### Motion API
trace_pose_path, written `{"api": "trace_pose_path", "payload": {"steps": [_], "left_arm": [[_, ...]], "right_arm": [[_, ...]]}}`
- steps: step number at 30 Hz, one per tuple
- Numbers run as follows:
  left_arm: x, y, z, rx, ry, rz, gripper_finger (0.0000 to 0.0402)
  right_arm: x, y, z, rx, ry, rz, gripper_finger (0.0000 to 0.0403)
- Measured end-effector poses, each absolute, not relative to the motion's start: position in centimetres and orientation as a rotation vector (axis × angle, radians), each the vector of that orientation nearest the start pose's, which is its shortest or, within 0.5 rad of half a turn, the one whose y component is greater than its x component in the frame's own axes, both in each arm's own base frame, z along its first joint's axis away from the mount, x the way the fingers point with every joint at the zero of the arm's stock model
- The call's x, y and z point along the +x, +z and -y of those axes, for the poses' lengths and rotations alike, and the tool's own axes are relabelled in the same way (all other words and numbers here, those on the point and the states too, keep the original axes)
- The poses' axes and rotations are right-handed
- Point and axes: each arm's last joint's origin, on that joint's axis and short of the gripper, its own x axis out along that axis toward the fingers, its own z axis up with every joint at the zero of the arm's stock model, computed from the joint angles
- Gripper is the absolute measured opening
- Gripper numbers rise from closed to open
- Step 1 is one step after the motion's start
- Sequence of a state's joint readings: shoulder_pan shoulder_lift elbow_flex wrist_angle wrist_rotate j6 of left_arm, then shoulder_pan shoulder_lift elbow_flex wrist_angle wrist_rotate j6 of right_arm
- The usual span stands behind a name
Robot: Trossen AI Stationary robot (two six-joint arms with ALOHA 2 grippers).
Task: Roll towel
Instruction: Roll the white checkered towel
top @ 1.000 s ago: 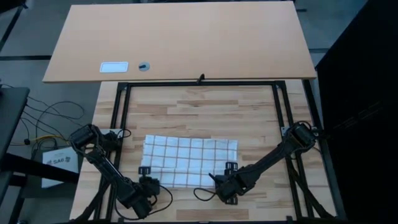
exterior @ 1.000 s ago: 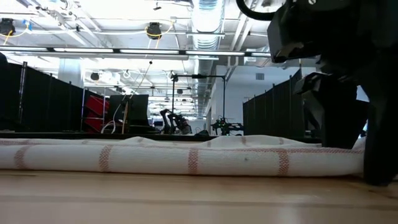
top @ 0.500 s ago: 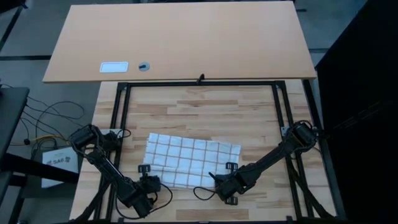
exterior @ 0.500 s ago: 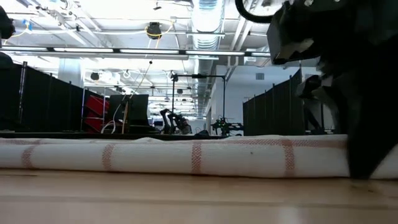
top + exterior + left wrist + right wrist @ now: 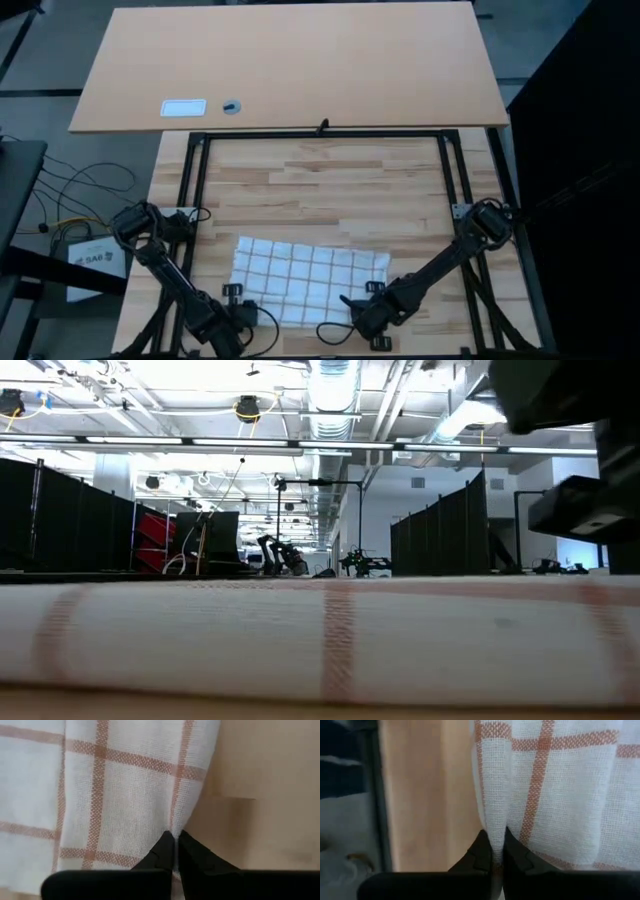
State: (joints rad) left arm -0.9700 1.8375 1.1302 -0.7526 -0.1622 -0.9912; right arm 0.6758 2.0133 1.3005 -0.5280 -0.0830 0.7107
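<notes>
High view: the towel point(image 5: 308, 282) lies flat, lower centre of frame, on the wooden table point(image 5: 330, 180). It shows as one sheet with its grid lines open to view; no roll has formed that I can make out from above. The left gripper point(image 5: 240, 305) sits at the towel's lower left corner and the right gripper point(image 5: 358, 305) at its lower right corner. Judgement: the near edge is gripped at both ends, and the rolling itself is nearly all left to do. At far left of frame a white box point(image 5: 92, 260) carries a dark printed word, too small to read. A blank-looking white label point(image 5: 183, 107) sits on the tan board at top.

Low view: the towel's near edge point(image 5: 320, 645) fills the lower half of the frame as a thick white band with reddish stripes, rounded over. Whether this is a first turn or a lifted fold, cannot tell. No legible writing in the room behind.

Left wrist view: fingertips point(image 5: 165, 851) pressed together, pinching the towel's edge point(image 5: 125, 795) beside bare wood.

Right wrist view: fingertips point(image 5: 482, 850) likewise pinching a pleat of towel point(image 5: 555, 785).
</notes>
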Motion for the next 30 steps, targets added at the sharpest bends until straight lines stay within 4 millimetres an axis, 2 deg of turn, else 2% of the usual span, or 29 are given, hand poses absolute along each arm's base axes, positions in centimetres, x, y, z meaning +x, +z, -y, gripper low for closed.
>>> {"api": "trace_pose_path", "payload": {"steps": [8, 15, 19, 23, 30], "left_arm": [[19.5, 16.8, 28.3, -0.088, -0.133, -1.378, 0.0000], [19.4, 18.6, 28.2, -0.122, -0.157, -1.366, 0.0000], [19.5, 20.3, 27.3, -0.159, -0.164, -1.345, 0.0000], [20.4, 21.0, 26.1, -0.149, -0.173, -1.336, 0.0000], [21.4, 19.5, 23.2, -0.141, -0.214, -1.406, 0.0000]], "right_arm": [[29.6, 14.7, -26.2, 0.316, 0.290, -1.336, 0.0001], [29.6, 15.6, -26.9, 0.348, 0.363, -1.359, 0.0001], [29.7, 15.8, -27.0, 0.357, 0.380, -1.363, 0.0001], [29.7, 15.8, -26.9, 0.364, 0.385, -1.373, 0.0001], [30.3, 16.0, -26.0, 0.408, 0.409, -1.405, 0.0000]]}}
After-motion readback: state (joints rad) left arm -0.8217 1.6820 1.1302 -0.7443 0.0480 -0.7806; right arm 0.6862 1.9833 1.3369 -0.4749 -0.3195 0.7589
